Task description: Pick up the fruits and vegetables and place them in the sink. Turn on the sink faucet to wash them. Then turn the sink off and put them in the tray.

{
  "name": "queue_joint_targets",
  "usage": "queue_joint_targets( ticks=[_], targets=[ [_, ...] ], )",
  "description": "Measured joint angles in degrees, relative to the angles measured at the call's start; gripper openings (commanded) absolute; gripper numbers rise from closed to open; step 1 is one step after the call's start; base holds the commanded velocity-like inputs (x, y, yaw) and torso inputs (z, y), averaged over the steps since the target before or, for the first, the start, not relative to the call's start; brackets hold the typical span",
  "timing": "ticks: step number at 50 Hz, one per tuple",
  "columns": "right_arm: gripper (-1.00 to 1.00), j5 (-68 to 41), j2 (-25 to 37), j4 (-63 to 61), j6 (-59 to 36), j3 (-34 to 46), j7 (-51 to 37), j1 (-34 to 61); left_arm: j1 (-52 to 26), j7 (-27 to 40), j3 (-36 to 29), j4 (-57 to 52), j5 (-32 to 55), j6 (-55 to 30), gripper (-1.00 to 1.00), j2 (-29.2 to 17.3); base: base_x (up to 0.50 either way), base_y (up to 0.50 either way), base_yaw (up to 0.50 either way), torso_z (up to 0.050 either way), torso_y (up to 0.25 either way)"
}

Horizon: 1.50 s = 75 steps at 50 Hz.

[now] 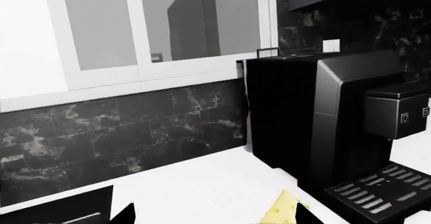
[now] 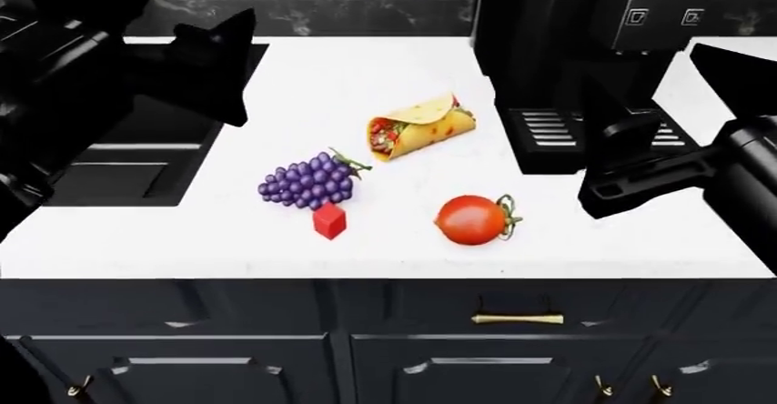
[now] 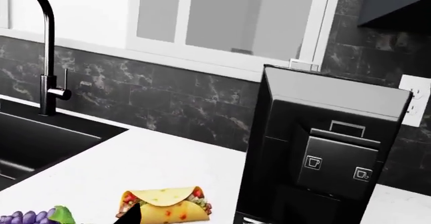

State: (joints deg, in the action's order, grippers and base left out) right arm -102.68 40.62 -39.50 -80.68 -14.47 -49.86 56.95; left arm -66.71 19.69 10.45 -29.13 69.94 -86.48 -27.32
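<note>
Nearest the head camera, the small red cube (image 2: 329, 221) sits on the white counter (image 2: 182, 249), almost touching the grapes (image 2: 307, 182); the tomato (image 2: 474, 219) lies apart toward the right, nothing picked up yet. Right gripper (image 2: 631, 186) hovers beside the tomato, empty; I cannot tell how wide its jaws stand. Left gripper (image 2: 213, 58) hangs empty over the sink (image 2: 158, 163) edge, fingers apparently parted. Judging from this, the tomato is the easier first grasp: descend straight, close across its middle. For the grapes, avoid the cube and the tortilla wrap (image 2: 419, 125) behind. Farther back, the coffee machine (image 2: 583, 49) crowds the right arm; the faucet (image 3: 46, 47) stands beyond the basin.
</note>
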Motion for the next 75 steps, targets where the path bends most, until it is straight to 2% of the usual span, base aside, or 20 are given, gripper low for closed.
queue_joint_targets(
  ticks=[16, 21, 25, 34, 42, 49, 60, 75],
  targets=[
    [1.0, -1.91, 1.66, 0.53, 0.88, 1.7, -0.4, 2.09, -2.51, 2.16, -1.65, 1.92, 4.29, 0.55, 1.0, -1.48, 0.36, 0.0, 0.0, 0.0, 0.001],
    [1.0, -3.21, 2.35, 0.67, 1.54, 2.48, -0.76, 2.92, -4.11, -0.32, -3.88, 3.42, 4.64, 0.88, 1.0, -2.52, 0.0, 0.0, 0.0, 0.0, 0.0],
    [1.0, -4.82, 3.06, 0.77, 2.09, 3.32, -0.95, 3.76, -6.82, -7.75, -8.73, 6.75, 2.11, 2.97, 1.0, -4.4, 0.0, 0.0, 0.0, 0.0, 0.0],
    [1.0, -7.55, 4.05, 0.6, 2.71, 4.86, -0.3, 5.01, -16.72, -32.89, -26.33, 19.85, -10.28, 12.5, 1.0, -8.8, 0.0, 0.0, 0.0, 0.0, 0.0],
    [1.0, -5.97, 2.86, 1.16, 1.94, 6.71, 1.67, 6.31, -25.42, -54.75, -41.87, 33.28, -21.76, 22.63, 1.0, -9.7, 0.0, 0.0, 0.0, 0.0, 0.0],
    [1.0, -0.71, -0.09, 1.74, 0.61, 8.85, 4.75, 7.15, -29.82, -68.95, -54.11, 40.44, -30.92, 30.33, 1.0, -10.27, 0.0, 0.0, 0.0, 0.0, 0.0],
    [1.0, 3.06, -1.81, 1.54, 0.18, 10.72, 6.98, 7.39, -31.98, -81.16, -68.0, 42.22, -41.44, 38.67, 1.0, -12.06, 0.0, 0.0, 0.0, 0.0, 0.0],
    [1.0, -0.23, 1.13, 0.47, 1.09, 11.56, 5.77, 4.74, -30.6, -86.49, -76.23, 36.65, -45.38, 40.41, 1.0, -13.66, 0.0, 0.0, 0.0, 0.0, 0.0]
  ],
)
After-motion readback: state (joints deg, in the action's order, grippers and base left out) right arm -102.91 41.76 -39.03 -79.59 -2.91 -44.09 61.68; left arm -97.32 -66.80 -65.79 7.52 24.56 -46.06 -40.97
